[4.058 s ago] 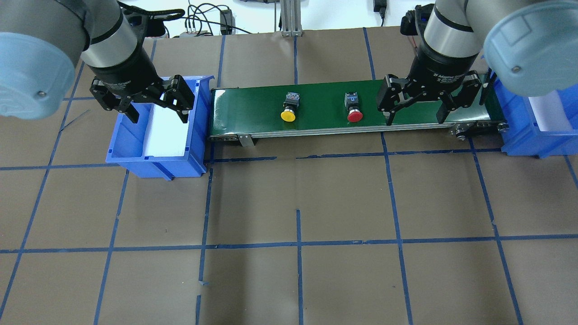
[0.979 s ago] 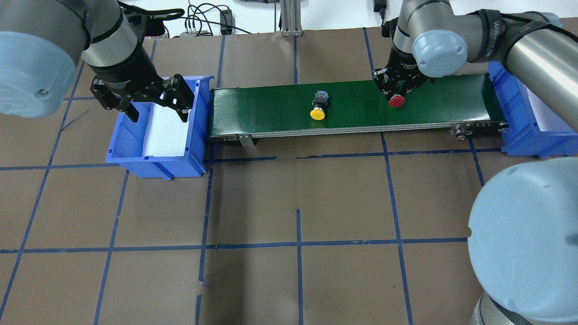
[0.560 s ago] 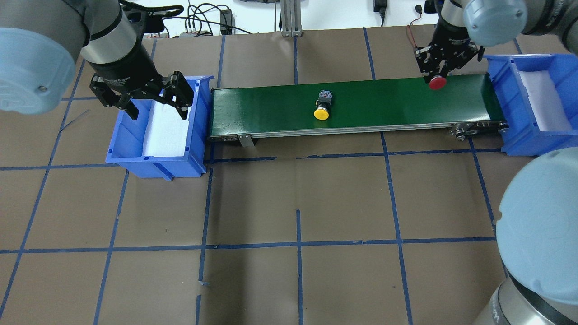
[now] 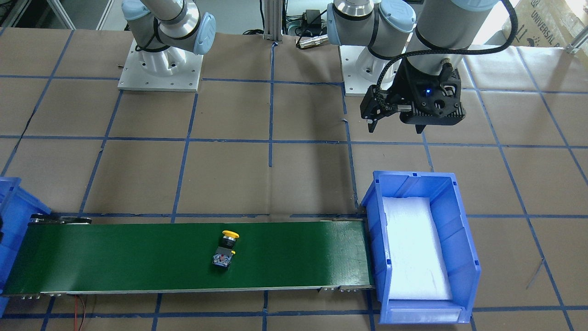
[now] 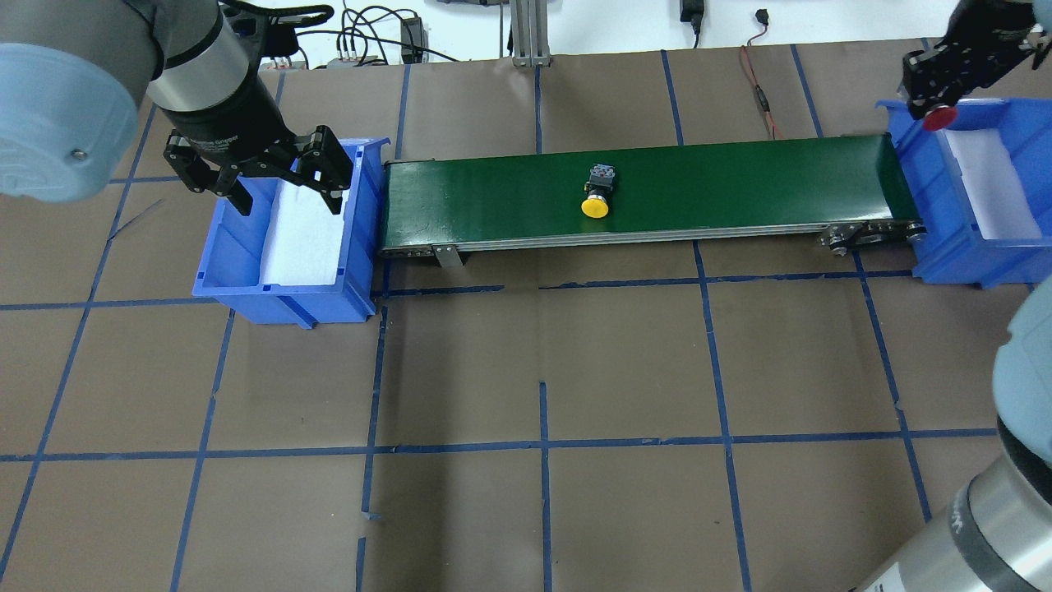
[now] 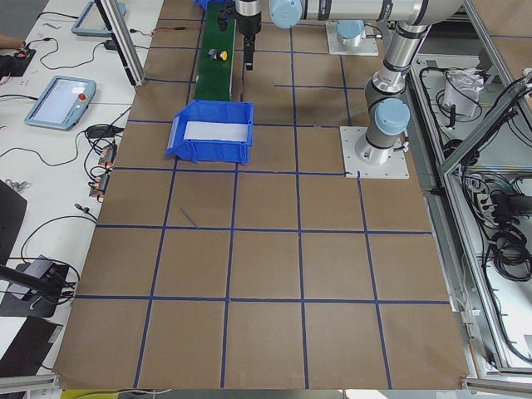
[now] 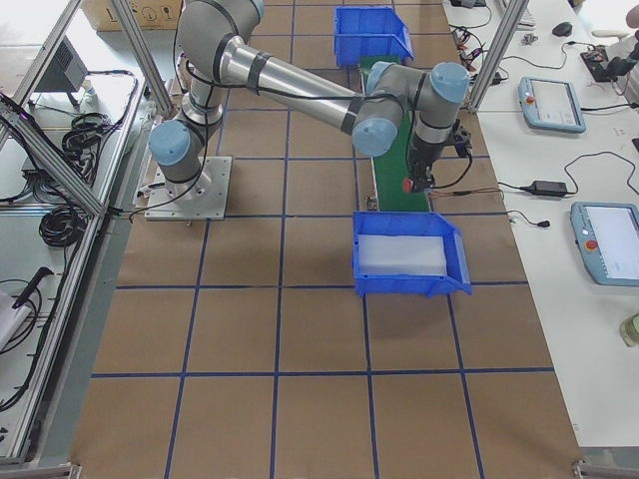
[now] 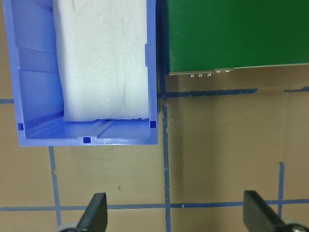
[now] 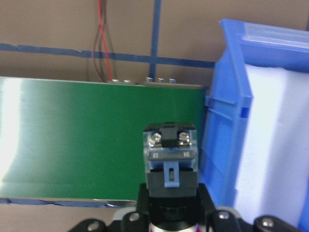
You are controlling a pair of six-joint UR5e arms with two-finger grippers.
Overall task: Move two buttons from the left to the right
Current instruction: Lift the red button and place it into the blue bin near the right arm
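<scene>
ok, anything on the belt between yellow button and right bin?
No. In the overhead view the green belt is bare from the yellow button to the right bin; the red button is up in the right gripper.

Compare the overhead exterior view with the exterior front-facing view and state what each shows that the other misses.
Only the overhead view shows the red button, held in the right end effector close to the right bin. Only the front-facing view shows the arms' base plates; of the right bin it catches just a sliver at its edge. Both show the yellow button lying on the green conveyor belt, the left bin lined with white foam, and the left end effector hovering near it.
</scene>
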